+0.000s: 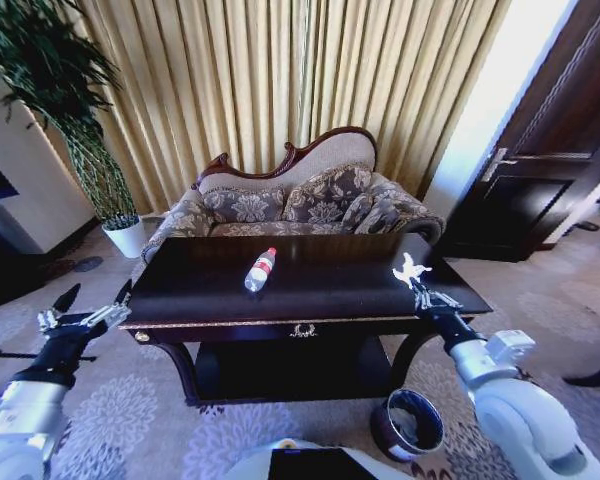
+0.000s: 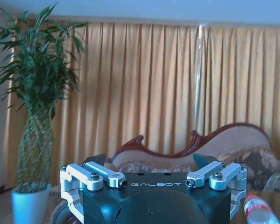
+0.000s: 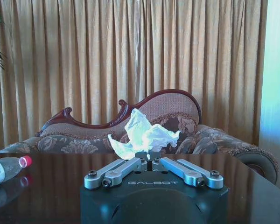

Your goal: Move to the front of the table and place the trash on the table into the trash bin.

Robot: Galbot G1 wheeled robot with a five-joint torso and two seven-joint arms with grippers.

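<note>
The large dark glossy wooden table (image 1: pixel 310 290) with gold edge trim stands in front of a patterned sofa with a carved dark wood frame (image 1: pixel 300 195), and everything else is placed against it here. A small clear plastic bottle with a red cap and red-white label (image 1: pixel 260 270) lies on its side near the middle of the table top, cap toward the sofa; it shows again at the edge of the left wrist view (image 2: pixel 259 212) and of the right wrist view (image 3: pixel 7 169).

At the table's right end, near the front edge, the right gripper (image 1: pixel 421 289) is down over the top with its jaws clenched on a crumpled white paper wad (image 1: pixel 410 270), which sticks up from between the fingers (image 3: pixel 142 140).

The left gripper (image 1: pixel 85 318) hovers off the table's left front corner, apart from it, jaws spread wide and holding nothing (image 2: pixel 151 179).

The small round dark bin with a pale bluish rim (image 1: pixel 410 425) sits on the patterned carpet just below and in front of the table's right front leg. A tall green plant in a white pot (image 1: pixel 128 235) stands beyond the table's left end, near the curtains.
</note>
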